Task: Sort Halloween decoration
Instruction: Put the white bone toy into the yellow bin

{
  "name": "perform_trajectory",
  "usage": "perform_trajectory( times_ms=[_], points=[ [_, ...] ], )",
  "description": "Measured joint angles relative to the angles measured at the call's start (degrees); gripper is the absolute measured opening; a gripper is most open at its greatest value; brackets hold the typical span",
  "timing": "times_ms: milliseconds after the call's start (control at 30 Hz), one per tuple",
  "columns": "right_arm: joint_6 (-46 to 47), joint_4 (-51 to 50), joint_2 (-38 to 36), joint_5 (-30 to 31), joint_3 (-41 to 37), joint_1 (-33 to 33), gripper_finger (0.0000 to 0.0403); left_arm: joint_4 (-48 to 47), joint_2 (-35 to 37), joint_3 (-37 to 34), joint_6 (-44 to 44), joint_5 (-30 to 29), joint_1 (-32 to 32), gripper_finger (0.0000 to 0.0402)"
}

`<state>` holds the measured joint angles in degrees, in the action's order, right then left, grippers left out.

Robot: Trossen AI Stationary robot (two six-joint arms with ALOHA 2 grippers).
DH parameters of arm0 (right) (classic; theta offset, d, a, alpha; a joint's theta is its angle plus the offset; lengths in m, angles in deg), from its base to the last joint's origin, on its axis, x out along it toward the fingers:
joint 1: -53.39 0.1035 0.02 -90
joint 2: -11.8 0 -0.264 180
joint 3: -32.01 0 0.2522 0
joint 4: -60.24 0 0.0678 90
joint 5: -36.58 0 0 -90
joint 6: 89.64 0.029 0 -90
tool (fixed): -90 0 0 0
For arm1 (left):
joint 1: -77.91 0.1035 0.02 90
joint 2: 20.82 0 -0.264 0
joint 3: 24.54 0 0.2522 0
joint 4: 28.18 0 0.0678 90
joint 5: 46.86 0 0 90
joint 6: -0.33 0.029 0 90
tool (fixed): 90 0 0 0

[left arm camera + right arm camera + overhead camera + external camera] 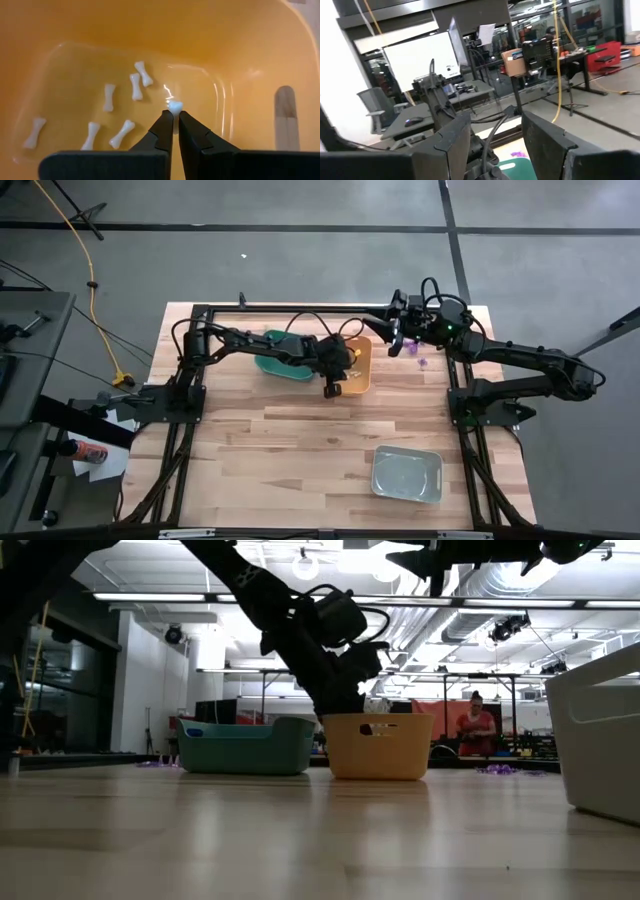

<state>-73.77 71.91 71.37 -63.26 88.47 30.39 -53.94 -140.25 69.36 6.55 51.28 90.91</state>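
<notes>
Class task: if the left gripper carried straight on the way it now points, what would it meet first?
The left gripper, shut and empty, points down into the orange plastic bin. It would probably meet the bin's floor first; depth is unclear.

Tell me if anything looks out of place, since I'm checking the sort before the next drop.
A few purple pieces lie loose on the table, outside the bins. The orange bin holds only white bone trinkets, lying loose on its floor. The left gripper is shut and empty above them. The green bin and orange bin stand upright.
</notes>
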Motion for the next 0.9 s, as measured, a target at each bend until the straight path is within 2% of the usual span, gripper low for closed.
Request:
perform_trajectory(
  times_ms=[267, 467, 533, 700, 900],
  points=[
    [-0.9, 0.0, 0.0, 0.2, 0.0, 0.0, 0.0171, -0.2, 0.4, 0.0, -1.7, -0.7, 0.1, 0.0075],
    [-0.9, 0.0, 0.0, 0.2, 0.0, 0.0, 0.0171, -2.3, 4.0, 0.0, -2.1, -1.0, 0.3, 0.0120],
    [-0.9, 0.1, 0.0, 0.2, 0.0, 0.0, 0.0171, -4.7, 7.1, -0.1, -0.3, -1.5, 1.2, 0.0127],
    [-1.0, 2.4, 0.0, 0.1, 0.0, 0.0, 0.0171, -7.5, 18.3, -0.1, -1.6, -8.4, 6.8, 0.0131],
    [-2.4, 5.1, 0.0, 0.1, 0.0, 0.0, 0.0171, -6.2, 35.5, -1.3, -5.6, -7.6, 14.1, 0.0131]
  ],
)
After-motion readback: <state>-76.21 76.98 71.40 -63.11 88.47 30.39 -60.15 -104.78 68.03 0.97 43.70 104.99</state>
